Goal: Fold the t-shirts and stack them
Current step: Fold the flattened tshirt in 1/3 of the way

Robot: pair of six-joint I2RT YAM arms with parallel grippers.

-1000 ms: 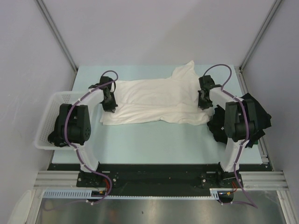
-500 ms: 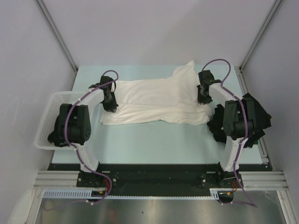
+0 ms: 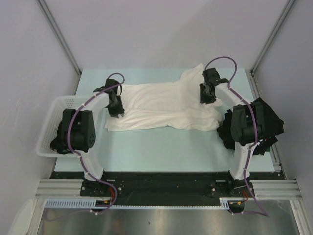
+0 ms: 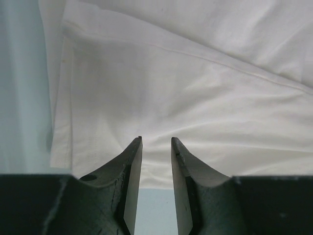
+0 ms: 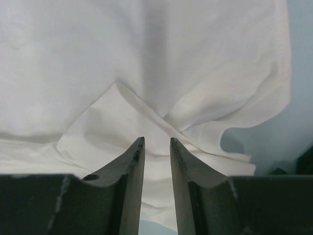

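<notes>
Both grippers have just let go. The left gripper [image 4: 156, 139] and right gripper [image 5: 156, 139] now stand slightly parted with nothing between the jaws, and the right one has shifted toward the far edge. The white shirt [image 3: 161, 105] lies folded lengthwise mid-table, so that fold looks finished. You have bare table [image 3: 161, 147] on the near side; black shirts [image 3: 271, 120] crowd your right and the basket [image 3: 56, 105] your left.

Overhead camera looks down from the near edge across the whole table [image 3: 161, 147] — both wrist cameras sit close, facing down on the same cream t-shirt [image 3: 161, 105].
</notes>
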